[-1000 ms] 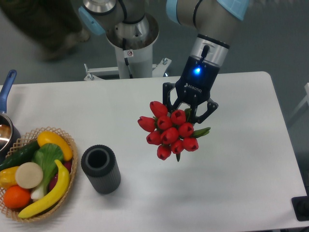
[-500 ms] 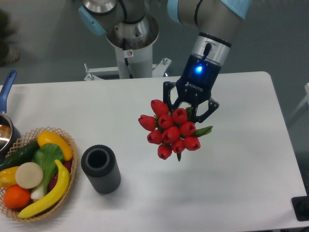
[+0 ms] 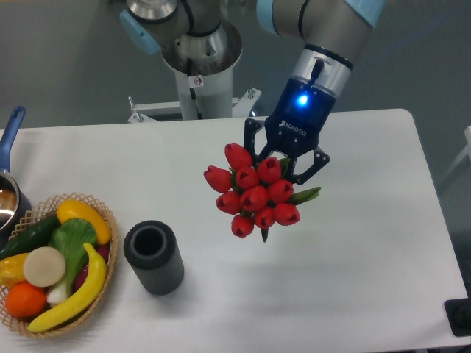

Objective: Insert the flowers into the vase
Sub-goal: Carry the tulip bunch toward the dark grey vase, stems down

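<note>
Black two-finger end effector (image 3: 285, 156) with a glowing blue light on its wrist, clamped around the stems of the tight bunch of glossy red artificial tulip buds (image 3: 252, 191). Bunch held in the air above the middle of the white desk (image 3: 368, 243), buds facing the camera, a green leaf poking out to the right, stems hidden behind the buds. Pick-up done, judging by the lifted bunch; transport and insertion left.

Down and to the left, well apart from the bunch: small dark grey-black ribbed cylinder vase (image 3: 153, 257), upright on the desk, mouth open and nothing inside. Remaining, by the look of it: bringing the bunch over the vase, turning the stems down, lowering them into the opening, letting go.

Further left, just beside the vase: woven wicker basket (image 3: 103, 209) of toy produce. At the far left edge, a blue-handled pot (image 3: 10, 140), partly cut off.

Counts: one end effector, one bunch with about ten buds visible, one vase, one basket, one pot. In the basket: two long yellow pieces, one orange round, one pale disc, some green pieces; exact number hard to tell.
</note>
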Tool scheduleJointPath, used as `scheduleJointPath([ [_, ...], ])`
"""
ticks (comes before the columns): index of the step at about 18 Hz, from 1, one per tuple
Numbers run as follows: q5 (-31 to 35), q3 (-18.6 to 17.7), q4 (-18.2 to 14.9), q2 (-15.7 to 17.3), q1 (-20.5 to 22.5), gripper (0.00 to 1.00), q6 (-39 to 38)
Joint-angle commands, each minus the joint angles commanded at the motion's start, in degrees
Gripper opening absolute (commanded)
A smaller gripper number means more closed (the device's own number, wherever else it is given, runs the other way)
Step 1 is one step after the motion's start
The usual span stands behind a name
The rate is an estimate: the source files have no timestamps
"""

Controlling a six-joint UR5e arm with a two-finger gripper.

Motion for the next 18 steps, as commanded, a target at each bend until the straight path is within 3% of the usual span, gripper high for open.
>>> scheduleJointPath([
  [2,-4.8,0.3,0.3,-0.4,-0.2,0.44,0.4],
  [10,-12.5,3.5,1.1,-4.0,-7.3,0.44,0.4],
  [18,-24.8,3.0,1.1,-4.7,-7.6,0.44,0.4],
])
